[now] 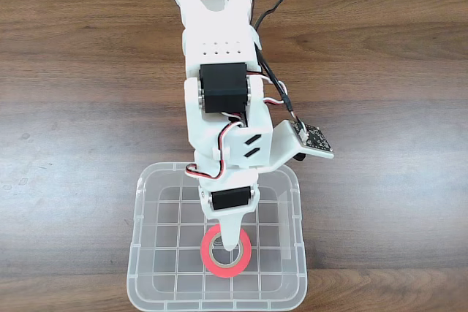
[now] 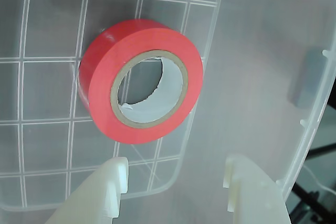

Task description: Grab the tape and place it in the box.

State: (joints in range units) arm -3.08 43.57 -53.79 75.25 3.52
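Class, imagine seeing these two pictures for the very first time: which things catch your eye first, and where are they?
The bright red-orange tape stands out first, lying on the grid floor of the clear box at the table's near edge. Next comes the white arm reaching down into the box, its open claw just beside the roll in the wrist view, holding nothing.

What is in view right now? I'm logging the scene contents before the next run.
tape: one roll, red-orange with a beige core, lying flat on the box floor, free of the gripper.
box: one, clear plastic with a grid bottom, at the table's near edge in the fixed view.
table: one, brown wood grain, under everything.
cables: several, black, behind and along the arm.
arm: one, white with black motors, reaching over the box.
gripper: one, white, open just above the tape.
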